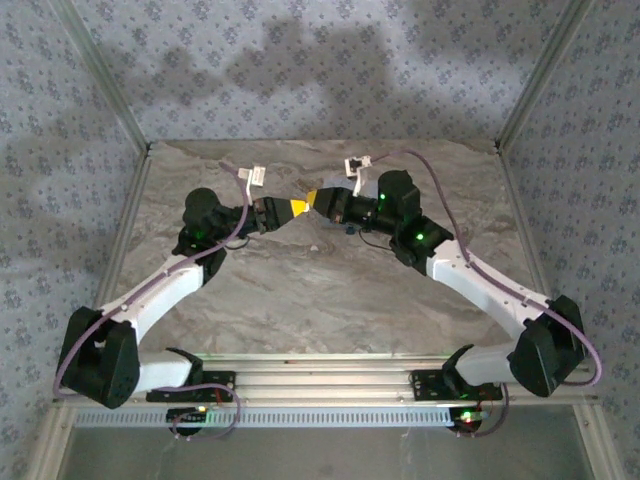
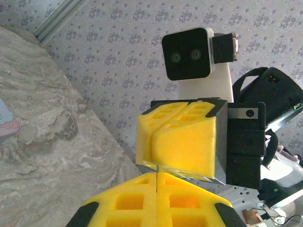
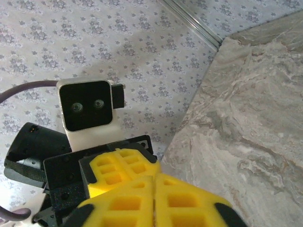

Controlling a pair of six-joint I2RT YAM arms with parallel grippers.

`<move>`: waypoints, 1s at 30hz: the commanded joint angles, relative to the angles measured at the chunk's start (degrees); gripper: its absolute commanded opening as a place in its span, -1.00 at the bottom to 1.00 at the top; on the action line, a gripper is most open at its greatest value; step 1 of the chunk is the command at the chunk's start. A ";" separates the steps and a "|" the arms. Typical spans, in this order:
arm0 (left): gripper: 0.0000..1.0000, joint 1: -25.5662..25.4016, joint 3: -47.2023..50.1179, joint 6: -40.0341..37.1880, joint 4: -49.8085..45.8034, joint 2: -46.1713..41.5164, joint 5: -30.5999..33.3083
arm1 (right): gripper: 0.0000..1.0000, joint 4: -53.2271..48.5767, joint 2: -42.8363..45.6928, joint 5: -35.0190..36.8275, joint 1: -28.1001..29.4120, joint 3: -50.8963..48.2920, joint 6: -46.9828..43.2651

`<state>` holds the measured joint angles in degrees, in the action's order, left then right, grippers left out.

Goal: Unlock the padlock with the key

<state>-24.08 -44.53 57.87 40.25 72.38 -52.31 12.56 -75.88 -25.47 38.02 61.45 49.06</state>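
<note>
- A grey marbled table (image 1: pixel 330 300) is closed in by walls of blue-grey patterned wallpaper (image 1: pixel 300 60), with metal rails in the corners.
- The left gripper (image 1: pixel 298 207) and the right gripper (image 1: pixel 314 198) meet tip to tip above the far middle of the table, their yellow pads touching or all but touching.
- Left jaws: pressed together. The left wrist view shows only a hairline seam between the fingers (image 2: pixel 189 201).
- Right jaws: pressed together too, with the same thin seam between the fingers (image 3: pixel 189 203) in the right wrist view.
- Just past each pair of tips stands the other arm's wrist camera (image 2: pixel 187 53), facing back.
- The padlock: I cannot tell where it is. If it sits where the tips meet, the yellow pads hide it.
- Well to the left of the left jaws, a pale blue and pink sliver (image 2: pixel 6 124) lies on the table, cut off by the picture's edge.
</note>
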 commanded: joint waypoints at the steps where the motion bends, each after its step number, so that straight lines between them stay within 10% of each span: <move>1: -1.00 -0.26 -2.97 -2.01 -0.65 -1.45 -1.74 | -1.00 2.14 -0.04 -2.64 0.64 1.22 -0.76; 8: -0.96 -0.27 -4.78 -8.02 -8.97 -2.01 -1.53 | -1.00 -1.64 0.35 -5.39 1.31 2.85 -7.90; 16: -0.20 -0.20 -11.09 -31.49 -38.47 -8.03 2.65 | -1.00 -42.74 -1.05 8.20 2.64 21.42 -38.95; 22: -0.15 -0.26 -9.74 -36.02 -39.28 -11.00 4.24 | -1.00 -54.70 -1.64 16.08 4.52 26.27 -51.00; 30: -0.25 -0.57 -7.58 -24.96 -24.31 -6.86 -0.88 | -1.00 -47.41 3.20 1.26 3.45 22.07 -50.97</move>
<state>-24.12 -53.30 28.01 7.27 64.25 -50.30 -37.52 -75.83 -17.89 41.98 84.82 -0.19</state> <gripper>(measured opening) 0.383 0.042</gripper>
